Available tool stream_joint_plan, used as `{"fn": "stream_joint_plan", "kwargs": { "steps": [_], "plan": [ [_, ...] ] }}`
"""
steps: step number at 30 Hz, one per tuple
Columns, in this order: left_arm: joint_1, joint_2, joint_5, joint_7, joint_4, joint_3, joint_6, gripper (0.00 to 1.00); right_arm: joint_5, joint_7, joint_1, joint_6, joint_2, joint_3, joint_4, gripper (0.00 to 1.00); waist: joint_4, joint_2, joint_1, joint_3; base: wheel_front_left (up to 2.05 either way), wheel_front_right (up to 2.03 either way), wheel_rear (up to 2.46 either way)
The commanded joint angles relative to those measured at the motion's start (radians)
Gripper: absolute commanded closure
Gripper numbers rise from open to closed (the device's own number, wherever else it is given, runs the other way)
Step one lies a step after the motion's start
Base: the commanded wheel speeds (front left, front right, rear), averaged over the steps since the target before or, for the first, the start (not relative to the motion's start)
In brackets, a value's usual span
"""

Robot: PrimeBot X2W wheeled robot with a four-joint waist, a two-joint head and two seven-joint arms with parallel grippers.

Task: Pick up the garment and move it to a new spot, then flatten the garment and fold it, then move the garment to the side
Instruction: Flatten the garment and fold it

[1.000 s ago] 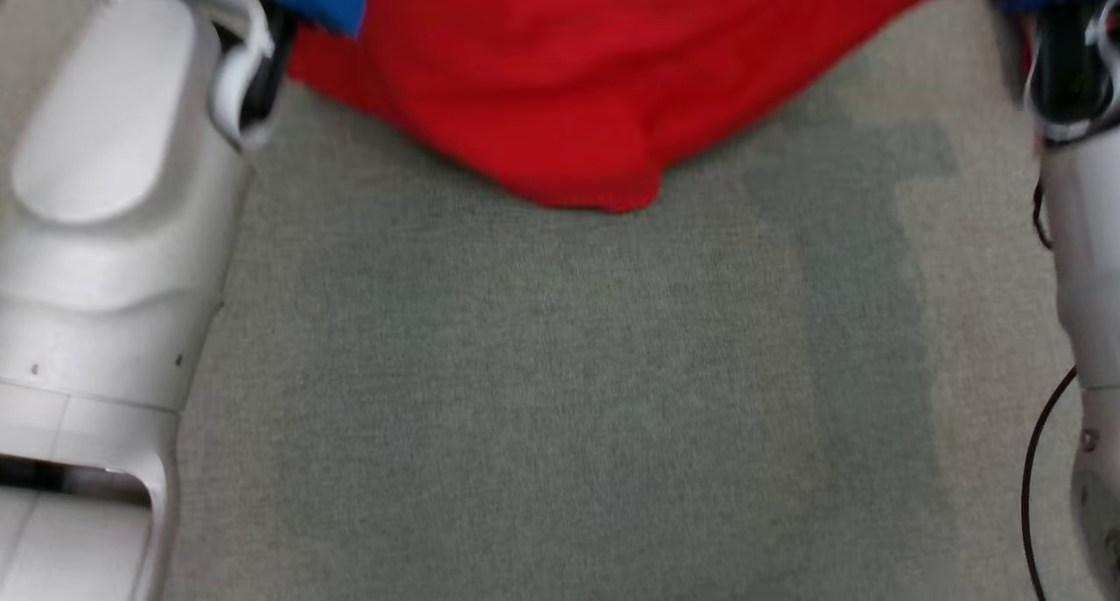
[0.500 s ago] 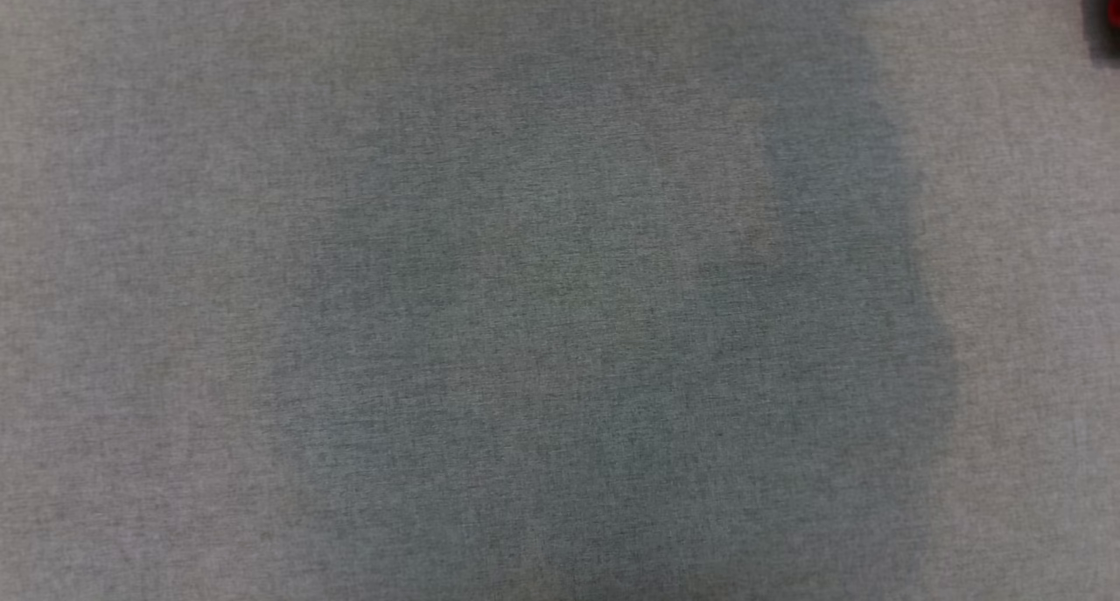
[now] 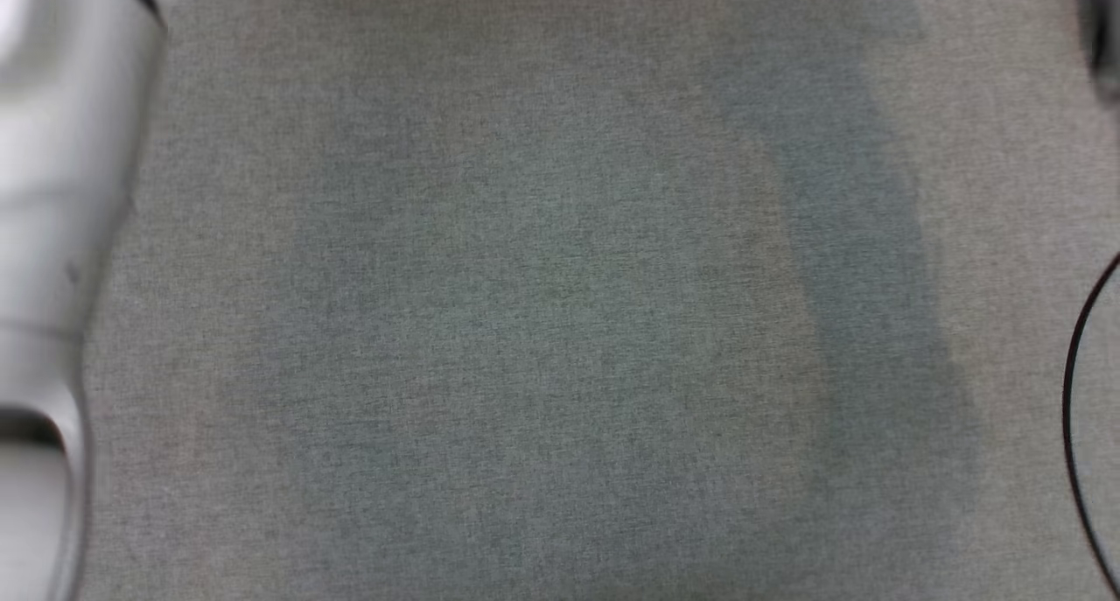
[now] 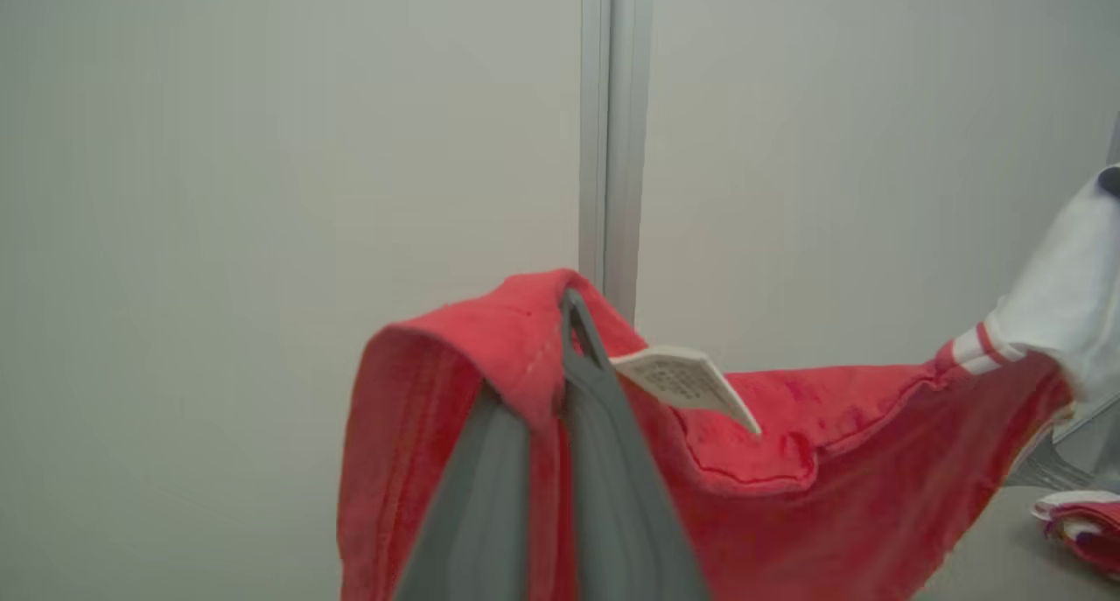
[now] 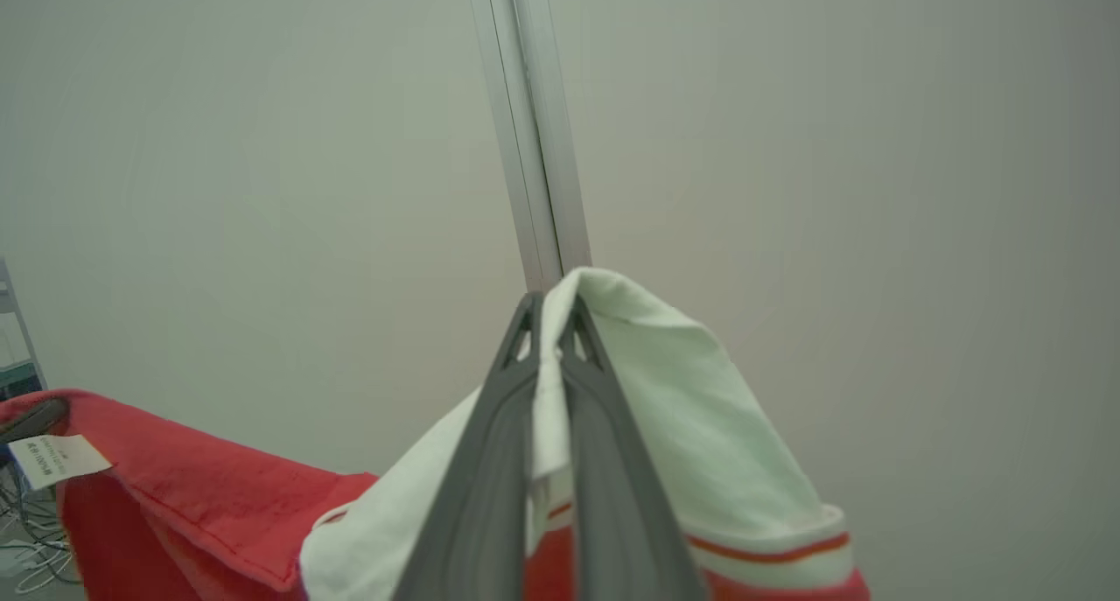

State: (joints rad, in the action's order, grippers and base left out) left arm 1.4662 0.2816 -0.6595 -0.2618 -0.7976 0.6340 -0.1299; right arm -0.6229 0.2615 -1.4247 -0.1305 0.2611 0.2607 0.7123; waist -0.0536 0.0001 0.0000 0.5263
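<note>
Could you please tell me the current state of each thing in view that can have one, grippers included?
left gripper, shut on the garment's red edge.
right gripper, shut on the garment's white part.
garment, held up, sagging between the two grippers, not folded.
care label, sticking out free beside the left gripper.
other red-and-white cloth, lying bunched, not held.

My head looks straight down at a grey surface [image 3: 560,321]. Both wrists face the wall [image 4: 262,146], sharing its strip [image 4: 612,146] and the garment [image 4: 831,461]
</note>
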Motion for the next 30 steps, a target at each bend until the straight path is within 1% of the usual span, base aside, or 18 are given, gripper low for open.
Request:
{"fn": "stream_joint_plan", "kwargs": {
  "steps": [1, 2, 5, 9, 13, 17, 25, 30],
  "plan": [
    [-0.072, 0.005, -0.003, -0.004, 0.023, 0.0, -0.001, 1.0, 0.002, 0.004, 0.074, -0.001, 0.001, 0.01, -0.034, 1.0, -0.006, -0.0001, 0.0, -0.011, 0.0, 0.0, 0.0],
    [-0.122, 0.019, -0.002, -0.004, 0.045, -0.016, -0.001, 1.0, 0.007, 0.004, 0.125, -0.001, 0.001, 0.006, -0.071, 1.0, -0.01, -0.0001, 0.0, -0.018, 0.0, 0.0, 0.0],
    [-0.281, 0.036, 0.002, -0.004, 0.121, -0.07, -0.001, 1.0, 0.008, 0.004, 0.298, -0.001, -0.011, -0.007, -0.164, 1.0, -0.016, -0.0001, 0.0, -0.041, 0.0, 0.0, 0.0],
    [-0.501, 0.027, 0.035, -0.004, 0.23, -0.137, 0.006, 1.0, 0.005, 0.004, 0.523, 0.0, -0.011, -0.032, -0.262, 1.0, -0.01, -0.0001, 0.0, -0.082, 0.0, 0.0, 0.0],
    [-0.699, 0.006, 0.062, -0.004, 0.318, -0.195, 0.014, 1.0, -0.008, 0.004, 0.731, -0.001, -0.029, -0.06, -0.328, 1.0, -0.007, -0.0001, 0.0, -0.126, 0.0, 0.0, 0.0],
    [-0.874, -0.016, 0.1, -0.004, 0.371, -0.214, 0.014, 1.0, -0.014, 0.005, 0.914, -0.001, -0.05, -0.077, -0.378, 1.0, -0.006, -0.0001, 0.0, -0.169, 0.0, 0.0, 0.0],
    [-1.116, -0.037, 0.132, -0.004, 0.419, -0.264, 0.019, 1.0, 0.0, -0.005, 1.194, -0.001, -0.052, -0.11, -0.441, 1.0, -0.004, -0.0001, 0.0, -0.264, 0.0, 0.0, 0.0],
    [-1.253, -0.052, 0.135, -0.004, 0.441, -0.283, 0.022, 1.0, 0.003, -0.025, 1.339, -0.001, -0.079, -0.149, -0.484, 1.0, -0.004, -0.0001, 0.0, -0.314, 0.0, 0.0, 0.0]
  ]
}}
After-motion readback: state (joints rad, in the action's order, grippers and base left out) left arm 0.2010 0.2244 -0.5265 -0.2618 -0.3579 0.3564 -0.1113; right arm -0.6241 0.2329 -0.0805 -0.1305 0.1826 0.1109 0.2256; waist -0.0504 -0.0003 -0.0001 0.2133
